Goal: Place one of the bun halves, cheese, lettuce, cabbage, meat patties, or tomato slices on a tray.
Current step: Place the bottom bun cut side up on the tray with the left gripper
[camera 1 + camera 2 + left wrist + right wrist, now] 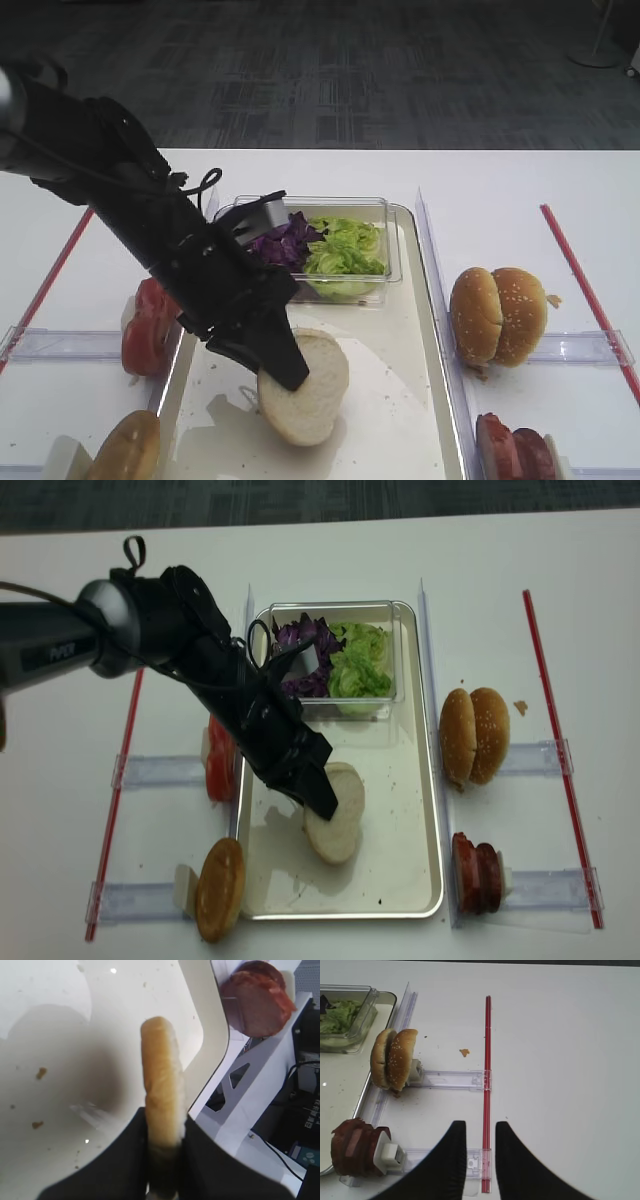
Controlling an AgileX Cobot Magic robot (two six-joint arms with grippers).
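Note:
My left gripper [285, 368] [320, 798] [162, 1121] is shut on a plain bun half [310, 390] [338, 820] [160, 1070], held on edge and tilted over the middle of the cream tray [400, 400] [400, 820] [60, 1035]. Whether the bun's lower edge touches the tray I cannot tell. Lettuce [345, 250] [358, 665] and purple cabbage [285, 243] [300, 640] fill a clear box at the tray's far end. Tomato slices [150, 325] [220, 760] stand left of the tray, meat patties [515, 450] [477, 872] [352, 1152] at its right. No cheese shows. My right gripper [481, 1127] is open and holds nothing.
Sesame buns [498, 315] [475, 735] [395, 1057] stand in a clear holder right of the tray. A smooth brown bun [125, 450] [220, 888] stands at the front left. Red strips [545, 730] [487, 1085] run along both sides of the white table.

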